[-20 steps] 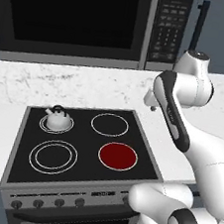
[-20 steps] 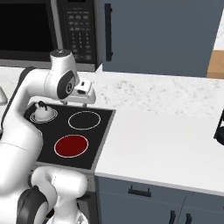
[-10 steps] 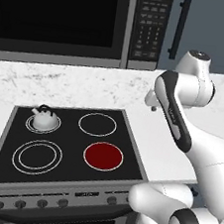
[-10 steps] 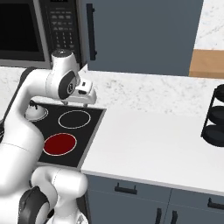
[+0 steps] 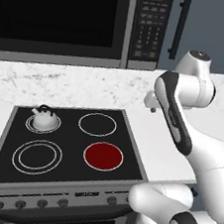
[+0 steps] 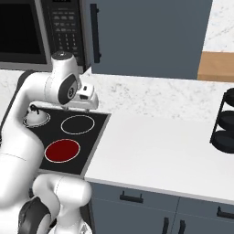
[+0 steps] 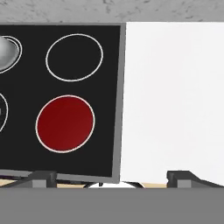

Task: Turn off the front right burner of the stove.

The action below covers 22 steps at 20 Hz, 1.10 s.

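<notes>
The front right burner (image 5: 103,156) glows red inside one thin white ring on the stove (image 5: 70,137), a black glass cooktop. The same burner (image 6: 62,151) shows from the right side, and the burner (image 7: 65,123) lies below the hand, left of centre. A row of small dark knobs (image 5: 42,203) runs along the grey front panel. My gripper (image 7: 113,179) is open, fingertips wide apart, nothing between them. It hangs high over the stove's right edge and the counter beside it, well above and behind the knobs. The hand (image 6: 87,97) juts from the raised arm.
A white kettle (image 5: 43,118) sits on the back left ring. The black microwave (image 5: 71,18) hangs above the stove. White counter (image 6: 151,146) stretches to the right, with a black tiered stand (image 6: 224,123) at its far end and a wooden board (image 6: 217,66) behind.
Both base views slid sideways a second ago, so the base drove a little to the right, then held still. The arm's pose and the red burner look unchanged.
</notes>
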Available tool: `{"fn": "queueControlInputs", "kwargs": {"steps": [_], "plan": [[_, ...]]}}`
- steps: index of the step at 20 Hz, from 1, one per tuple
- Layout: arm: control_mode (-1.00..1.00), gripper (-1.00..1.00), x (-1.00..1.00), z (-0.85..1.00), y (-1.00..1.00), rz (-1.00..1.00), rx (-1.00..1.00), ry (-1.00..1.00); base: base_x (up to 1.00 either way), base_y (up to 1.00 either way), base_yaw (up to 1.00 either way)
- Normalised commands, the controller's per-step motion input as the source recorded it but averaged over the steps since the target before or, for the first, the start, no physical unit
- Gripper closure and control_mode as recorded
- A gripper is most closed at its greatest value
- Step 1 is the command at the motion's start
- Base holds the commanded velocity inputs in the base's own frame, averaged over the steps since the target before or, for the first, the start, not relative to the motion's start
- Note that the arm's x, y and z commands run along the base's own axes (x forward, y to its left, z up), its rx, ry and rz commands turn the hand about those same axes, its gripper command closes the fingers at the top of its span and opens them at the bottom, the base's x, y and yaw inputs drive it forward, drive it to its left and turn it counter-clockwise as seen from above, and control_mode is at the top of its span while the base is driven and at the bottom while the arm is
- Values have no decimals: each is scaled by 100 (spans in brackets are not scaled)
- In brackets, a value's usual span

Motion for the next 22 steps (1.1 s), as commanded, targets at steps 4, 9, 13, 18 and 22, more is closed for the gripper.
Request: {"fn": "queueControlInputs", "kwargs": {"steps": [4,9,13,18,22], "plan": [[-100,-100,-43,-10,74,18,-14,0,0,0,0],[-100,-100,-44,-39,100,25,-27,0,0,0,0],[-100,-100,-47,-47,100,28,-31,0,0,0,0],[-100,-100,-49,-50,100,29,-31,0,0,0,0],[-100,-100,-48,-47,100,28,-28,-3,0,0,0]]}}
